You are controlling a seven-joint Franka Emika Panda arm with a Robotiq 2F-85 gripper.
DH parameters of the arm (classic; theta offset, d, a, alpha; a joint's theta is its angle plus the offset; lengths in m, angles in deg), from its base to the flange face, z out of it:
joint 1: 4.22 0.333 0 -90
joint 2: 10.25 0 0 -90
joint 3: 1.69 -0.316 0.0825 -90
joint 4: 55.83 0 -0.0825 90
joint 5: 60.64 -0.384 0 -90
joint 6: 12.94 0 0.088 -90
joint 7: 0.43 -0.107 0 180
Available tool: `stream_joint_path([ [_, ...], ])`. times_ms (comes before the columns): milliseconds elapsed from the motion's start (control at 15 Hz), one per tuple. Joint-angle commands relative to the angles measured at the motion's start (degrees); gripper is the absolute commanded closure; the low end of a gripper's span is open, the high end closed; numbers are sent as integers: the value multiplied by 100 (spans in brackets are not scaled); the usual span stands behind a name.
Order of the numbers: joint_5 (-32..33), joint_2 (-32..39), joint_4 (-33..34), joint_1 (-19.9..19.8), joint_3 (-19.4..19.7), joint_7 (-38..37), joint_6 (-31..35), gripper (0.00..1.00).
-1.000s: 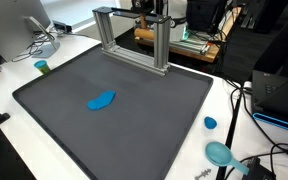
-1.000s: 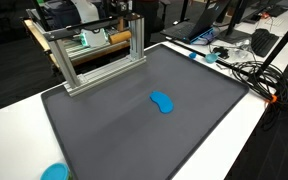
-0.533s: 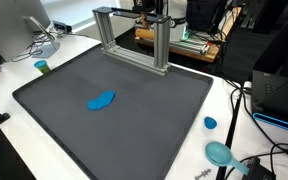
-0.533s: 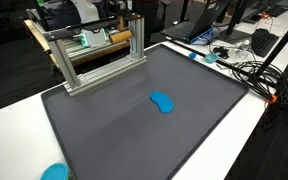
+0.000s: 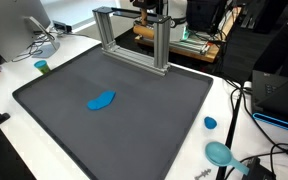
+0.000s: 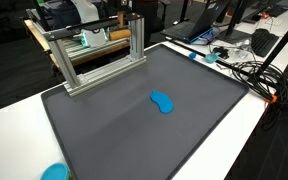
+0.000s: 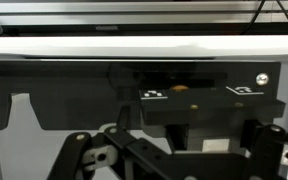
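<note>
The gripper (image 7: 134, 150) shows only as black linkage along the 6 o'clock edge of the wrist view. It is spread wide open, and nothing is seen in its grasp.

In both exterior views an aluminium frame (image 5: 163, 45) (image 6: 137, 40) stands upright at the 12 o'clock edge of a dark mat (image 5: 134, 130) (image 6: 124, 135), its top bar spanning two posts. A dark shape with an orange patch sits above that bar, too small to identify.

A blue piece (image 5: 102, 100) (image 6: 162, 102) lies flat on the mat, well apart from the frame. In an exterior view it sits toward 9 o'clock of the mat's centre.

The mat rests on a white table (image 5: 4, 95). On the bare table, in an exterior view, are a small teal cup (image 5: 42, 67) at 10 o'clock, a blue cap (image 5: 210, 123) at 4 o'clock and a teal dish (image 5: 220, 153) at 5 o'clock. Loose cables (image 6: 249, 70) trail at 2 o'clock off the mat in an exterior view.

Nothing lies on the mat between the frame and the blue piece.
</note>
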Motion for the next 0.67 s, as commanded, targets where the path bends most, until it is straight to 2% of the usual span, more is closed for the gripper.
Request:
stream_joint_path([
  [0,-94,55,1,-18,88,60,-254,0],
  [200,-121,342,66,-44,143,92,-320,0],
  [600,-911,399,120,52,512,1184,-564,0],
])
